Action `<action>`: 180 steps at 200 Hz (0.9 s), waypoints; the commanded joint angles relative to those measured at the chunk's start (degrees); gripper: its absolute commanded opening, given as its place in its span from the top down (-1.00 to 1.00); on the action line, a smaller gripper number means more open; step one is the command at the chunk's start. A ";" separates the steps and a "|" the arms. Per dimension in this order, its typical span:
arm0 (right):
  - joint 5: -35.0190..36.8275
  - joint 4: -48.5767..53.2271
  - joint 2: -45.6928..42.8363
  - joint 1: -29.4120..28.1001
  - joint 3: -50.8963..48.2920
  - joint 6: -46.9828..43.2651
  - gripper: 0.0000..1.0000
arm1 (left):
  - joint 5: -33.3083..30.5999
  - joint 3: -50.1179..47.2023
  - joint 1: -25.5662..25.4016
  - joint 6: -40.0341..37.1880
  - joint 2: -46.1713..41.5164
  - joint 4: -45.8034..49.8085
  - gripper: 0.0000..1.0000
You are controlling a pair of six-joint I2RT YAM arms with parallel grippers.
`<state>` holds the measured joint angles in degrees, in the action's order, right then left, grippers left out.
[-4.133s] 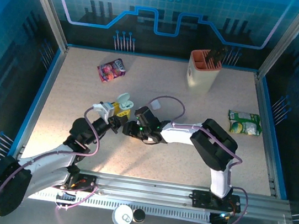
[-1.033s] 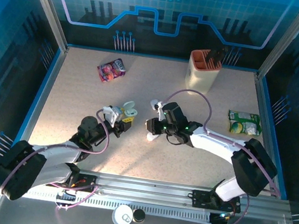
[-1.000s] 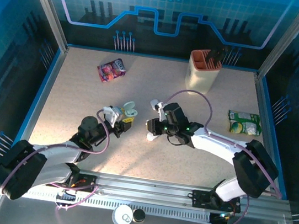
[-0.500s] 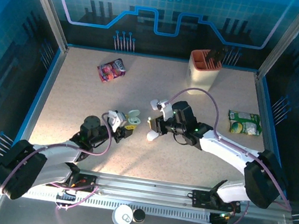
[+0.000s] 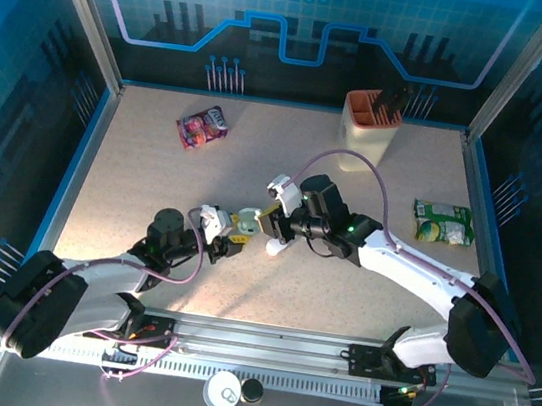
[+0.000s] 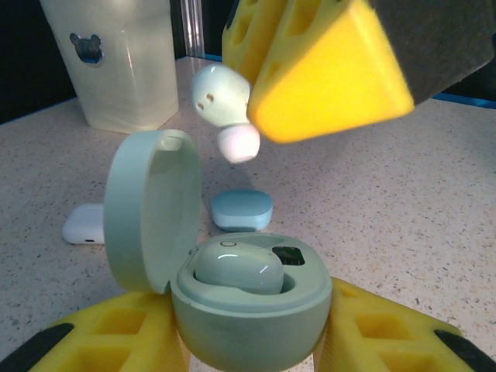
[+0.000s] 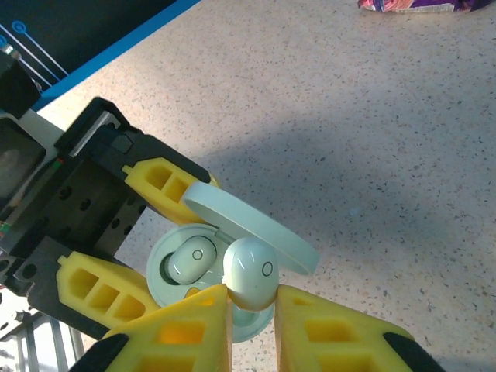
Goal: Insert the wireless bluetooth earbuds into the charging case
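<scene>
Speckled surface (image 5: 153, 176), top view: right hand (image 5: 264, 224) now drawn in over left hand (image 5: 233, 240), apart a moment ago. Left wrist: gripping open case (image 6: 249, 310), one bud (image 6: 236, 269) seated, other slot (image 6: 288, 256) free. Right wrist: pinching earbud (image 7: 252, 283) just above that slot between fingertips; ready for lowering, seemingly.

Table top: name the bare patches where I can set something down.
Free: the far middle between pink snack packet and beige holder; the left side between that packet and the left arm. Crowded: the centre, where left pincer grips the charging case and right pincer an earbud.
</scene>
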<state>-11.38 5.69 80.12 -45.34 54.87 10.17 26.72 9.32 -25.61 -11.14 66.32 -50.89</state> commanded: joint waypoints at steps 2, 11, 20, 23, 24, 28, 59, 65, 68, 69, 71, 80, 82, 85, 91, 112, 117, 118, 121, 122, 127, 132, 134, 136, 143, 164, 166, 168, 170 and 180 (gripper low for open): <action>0.09 1.93 1.02 -0.45 1.41 -1.67 0.63 | 2.01 1.58 0.47 -1.54 0.30 -2.87 0.22; -0.05 1.97 1.23 -0.38 1.46 -1.84 0.62 | 2.06 1.64 0.38 -1.38 0.22 -2.98 0.22; -0.09 1.95 1.44 -0.45 1.47 -1.88 0.62 | 2.18 1.66 0.43 -1.38 0.30 -3.24 0.22; -0.11 2.00 1.51 -0.45 1.47 -1.91 0.63 | 2.23 1.64 0.41 -1.35 0.30 -3.25 0.22; -0.12 2.02 1.57 -0.40 1.47 -1.91 0.63 | 2.26 1.65 0.39 -1.35 0.30 -3.29 0.22; -0.21 2.04 1.70 -0.45 1.47 -1.95 0.62 | 2.28 1.66 0.43 -1.26 0.30 -3.40 0.22; -0.82 1.95 2.63 -0.45 1.55 -2.00 0.62 | 2.43 1.84 0.39 -0.98 0.61 -4.21 0.22; -0.88 2.03 2.76 -0.42 1.55 -1.95 0.62 | 2.38 1.84 0.38 -0.99 0.59 -4.30 0.23; -0.94 2.04 2.84 -0.45 1.55 -2.02 0.62 | 2.35 1.84 0.45 -0.95 0.63 -4.37 0.22; -1.00 2.06 2.89 -0.40 1.49 -2.05 0.63 | 2.32 1.84 0.41 -0.97 0.64 -4.38 0.23; -1.05 2.05 2.92 -0.43 1.52 -2.07 0.63 | 2.25 1.84 0.39 -0.99 0.69 -4.47 0.23; -1.03 2.19 3.11 -0.45 1.64 -2.15 0.62 | 2.19 1.87 0.43 -0.99 0.85 -4.64 0.22; -1.02 2.20 3.11 -0.40 1.64 -2.12 0.62 | 2.17 1.87 0.46 -0.99 0.85 -4.72 0.22; -1.09 2.29 3.18 -0.45 1.60 -2.16 0.63 | 2.12 1.91 0.39 -0.99 0.93 -4.70 0.22; -1.18 2.52 3.28 -0.45 1.69 -2.14 0.62 | 2.06 2.00 0.41 -1.08 0.98 -4.74 0.22; -1.10 3.05 3.40 -0.45 1.73 -2.47 0.62 | 1.94 2.08 0.39 -1.17 1.47 -5.12 0.22; -1.10 3.25 3.39 -0.44 1.77 -2.53 0.63 | 1.88 2.10 0.38 -1.15 1.59 -5.31 0.22; -1.10 3.25 3.39 -0.44 1.77 -2.53 0.63 | 1.91 2.10 0.42 -1.16 1.60 -5.33 0.22; -1.14 3.31 3.39 -0.45 1.80 -2.59 0.62 | 1.93 2.14 0.39 -1.15 1.72 -5.40 0.22; -1.16 3.34 3.39 -0.45 1.77 -2.60 0.63 | 1.93 2.12 0.43 -1.16 1.80 -5.46 0.22; -1.27 3.40 3.46 -0.40 1.82 -2.69 0.63 | 1.98 2.19 0.39 -1.17 1.95 -5.70 0.22; -1.49 3.44 3.47 -0.40 1.82 -2.70 0.63 | 1.97 2.19 0.41 -1.17 2.21 -5.96 0.22; -1.53 3.51 3.47 -0.39 1.82 -2.70 0.63 | 1.96 2.19 0.39 -1.12 2.29 -6.03 0.22; -1.56 3.57 3.51 -0.41 1.86 -2.77 0.63 | 2.01 2.15 0.40 -1.16 2.42 -6.14 0.22; -1.84 3.76 3.55 -0.44 1.98 -2.79 0.63 | 1.98 2.18 0.43 -1.03 2.77 -6.47 0.22; -2.46 4.30 3.64 -0.45 2.16 -2.95 0.62 | 1.93 2.19 0.43 -0.98 3.83 -7.83 0.22; -2.50 4.34 3.60 -0.45 2.10 -3.05 0.62 | 1.93 2.17 0.50 -0.95 3.97 -7.95 0.22; -2.48 4.44 3.57 -0.45 2.15 -3.05 0.62 | 1.95 2.19 0.43 -0.98 4.03 -8.07 0.22; -2.37 4.53 3.56 -0.45 2.16 -3.05 0.62 | 1.96 2.19 0.39 -0.99 4.04 -8.19 0.22; -2.09 4.98 3.49 -0.51 2.14 -3.18 0.63 | 2.09 2.15 0.44 -0.88 4.33 -8.69 0.22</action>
<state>-12.47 8.54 83.31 -45.36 55.05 8.43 27.14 9.91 -25.61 -11.11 69.89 -55.37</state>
